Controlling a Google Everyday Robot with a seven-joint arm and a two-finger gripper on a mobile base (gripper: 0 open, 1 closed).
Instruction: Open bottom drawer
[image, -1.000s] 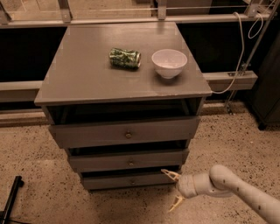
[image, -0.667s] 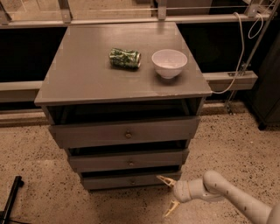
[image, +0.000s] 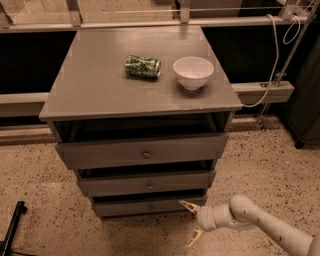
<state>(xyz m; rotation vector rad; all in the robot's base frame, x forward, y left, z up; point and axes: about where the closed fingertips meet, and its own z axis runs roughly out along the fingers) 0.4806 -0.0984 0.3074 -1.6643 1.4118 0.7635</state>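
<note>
The bottom drawer (image: 130, 207) is the lowest and narrowest grey front of the grey cabinet, with a small round knob (image: 151, 207) at its centre. It looks closed, with a dark gap above it. My gripper (image: 191, 224) is low at the drawer's right end, open, with one finger (image: 188, 205) touching or just in front of the drawer's right corner and the other finger (image: 194, 238) lower near the floor. It holds nothing. The white arm reaches in from the lower right.
On the cabinet top (image: 100, 80) lie a crushed green can (image: 142, 66) and a white bowl (image: 193, 72). The middle drawer (image: 145, 184) and top drawer (image: 142, 151) sit above. A cable (image: 272, 60) hangs at right; a black leg (image: 12, 227) stands at lower left.
My gripper has moved mostly down, near the bottom drawer's right end, staying open. The drawers have not moved.
</note>
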